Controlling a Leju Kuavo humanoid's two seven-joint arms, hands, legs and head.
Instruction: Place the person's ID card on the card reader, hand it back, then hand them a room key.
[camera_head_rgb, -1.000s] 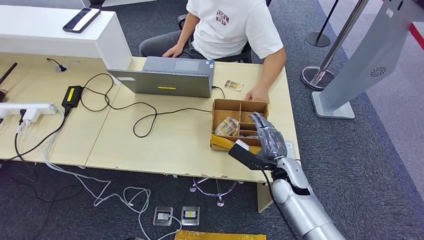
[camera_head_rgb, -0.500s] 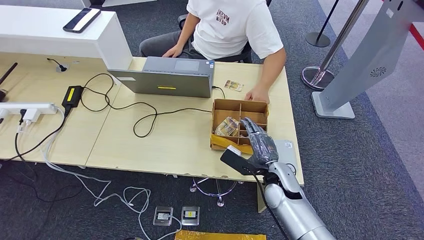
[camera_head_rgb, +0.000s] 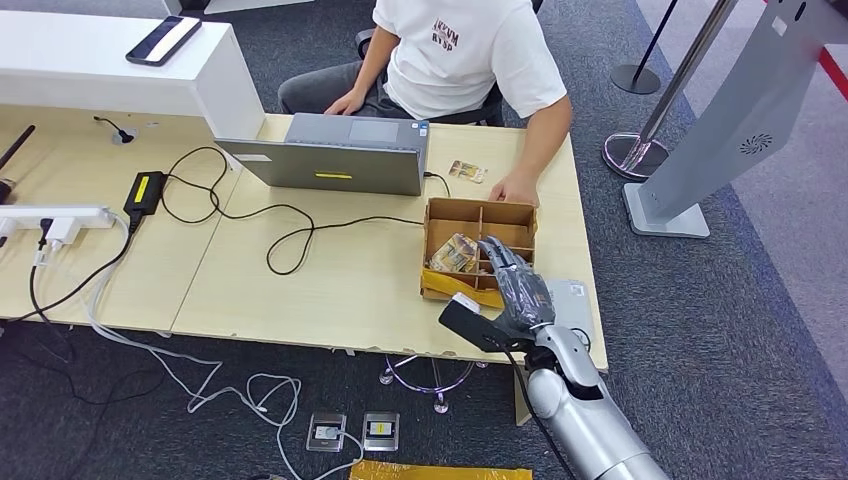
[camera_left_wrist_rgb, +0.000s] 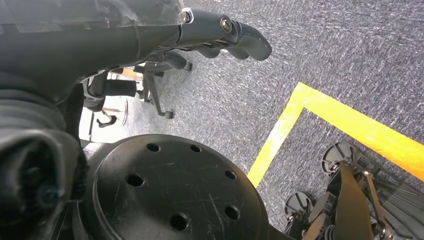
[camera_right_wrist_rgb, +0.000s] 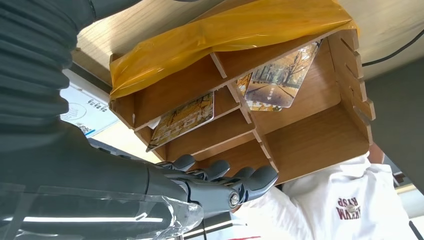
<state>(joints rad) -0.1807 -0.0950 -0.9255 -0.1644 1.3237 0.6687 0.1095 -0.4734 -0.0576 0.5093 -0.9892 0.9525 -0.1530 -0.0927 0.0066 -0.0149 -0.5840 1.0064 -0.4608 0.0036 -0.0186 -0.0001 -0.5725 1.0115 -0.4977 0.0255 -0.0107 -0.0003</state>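
My right hand (camera_head_rgb: 517, 284) hovers over the near right part of a wooden compartment box (camera_head_rgb: 452, 211), fingers stretched out, holding nothing. In the right wrist view its fingers (camera_right_wrist_rgb: 225, 181) lie just outside the box's (camera_right_wrist_rgb: 320, 135) open cells. Picture cards lie in two cells, one (camera_right_wrist_rgb: 278, 75) in a far cell and another (camera_right_wrist_rgb: 183, 120) in a nearer one. A flat grey card reader (camera_head_rgb: 574, 302) lies on the table right of my hand. A small card (camera_head_rgb: 466, 171) lies beyond the box near the person's hand (camera_head_rgb: 515, 189). My left hand (camera_left_wrist_rgb: 220, 31) hangs over the carpet, empty.
A person in a white shirt (camera_head_rgb: 462, 50) sits across the table behind a grey laptop (camera_head_rgb: 335, 160). Black cables (camera_head_rgb: 290, 225) and a charger (camera_head_rgb: 145, 190) cross the table's middle and left. Orange film (camera_right_wrist_rgb: 225, 35) covers the box's near edge.
My right hand has drawn back a little toward the near edge of the box and to the left. The person and the cards have not moved.
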